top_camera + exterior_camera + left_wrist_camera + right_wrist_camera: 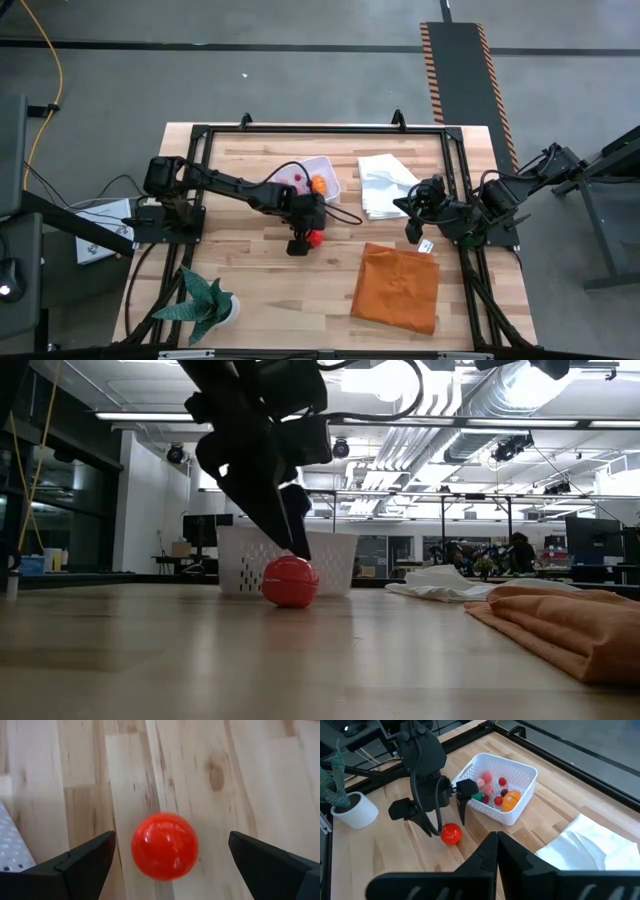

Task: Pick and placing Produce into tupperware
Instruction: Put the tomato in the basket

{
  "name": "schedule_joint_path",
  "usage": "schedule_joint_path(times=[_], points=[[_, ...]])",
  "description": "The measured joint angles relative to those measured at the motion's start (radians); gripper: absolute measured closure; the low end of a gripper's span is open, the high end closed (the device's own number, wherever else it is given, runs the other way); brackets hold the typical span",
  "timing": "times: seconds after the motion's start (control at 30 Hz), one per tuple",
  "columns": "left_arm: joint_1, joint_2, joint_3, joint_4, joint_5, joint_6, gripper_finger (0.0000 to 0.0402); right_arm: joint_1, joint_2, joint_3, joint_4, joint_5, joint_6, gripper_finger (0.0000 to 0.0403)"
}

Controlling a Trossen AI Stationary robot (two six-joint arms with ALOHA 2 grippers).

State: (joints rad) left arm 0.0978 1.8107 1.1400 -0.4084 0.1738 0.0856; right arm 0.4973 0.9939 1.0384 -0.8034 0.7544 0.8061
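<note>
- From above: the left gripper hangs over one red ball lying on the bare wooden table, just beside the white tub. Its fingers are spread wide with the ball between them, not pinched.
- The tub sits at the far middle of the table; inside I can make out an orange piece and a red one, the rest too small to count here.
- Around them: one white cloth beside the tub, one orange cloth nearer the front, one potted plant at the front-left corner. Nothing lies between the ball and the tub.
- The right gripper waits at the right side by the white cloth, fingers pressed together.
- At table height: the red ball rests on the wood in front of the tub, a dark finger reaching down just behind it. The white cloth and orange cloth lie off to one side.
- Left wrist: the red ball sits between two spread fingers, touching neither; a corner of the tub shows at the edge.
- Right wrist: the tub holds about eight pieces: one orange, one green, two or three pink, roughly three small red. The ball lies outside it, under the left gripper.
</note>
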Motion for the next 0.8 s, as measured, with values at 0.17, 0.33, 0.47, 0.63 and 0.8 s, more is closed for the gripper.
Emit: schedule_joint_path(times=[0.17, 0.33, 0.47, 0.63, 0.8], points=[[0.000, 0.002, -0.002, 0.005, -0.024, -0.003, 0.0028, 0.000, -0.001, 0.000, -0.001, 0.000, 0.005, 0.0402], [-0.002, 0.002, -0.002, 0.002, -0.025, 0.000, 0.0028, 0.000, 0.000, 0.000, -0.001, 0.000, 0.005, 0.0402], [-0.011, 0.007, -0.002, -0.001, -0.004, 0.000, 0.0034, 0.000, 0.000, 0.000, -0.001, 0.000, 0.001, 0.0402], [-0.037, 0.008, -0.002, -0.004, -0.017, 0.019, 0.0045, 0.000, 0.000, 0.000, -0.001, -0.001, 0.001, 0.0402], [-0.041, 0.008, -0.002, -0.006, -0.052, 0.023, 0.0050, 0.000, 0.000, 0.000, -0.002, -0.001, 0.001, 0.0402]])
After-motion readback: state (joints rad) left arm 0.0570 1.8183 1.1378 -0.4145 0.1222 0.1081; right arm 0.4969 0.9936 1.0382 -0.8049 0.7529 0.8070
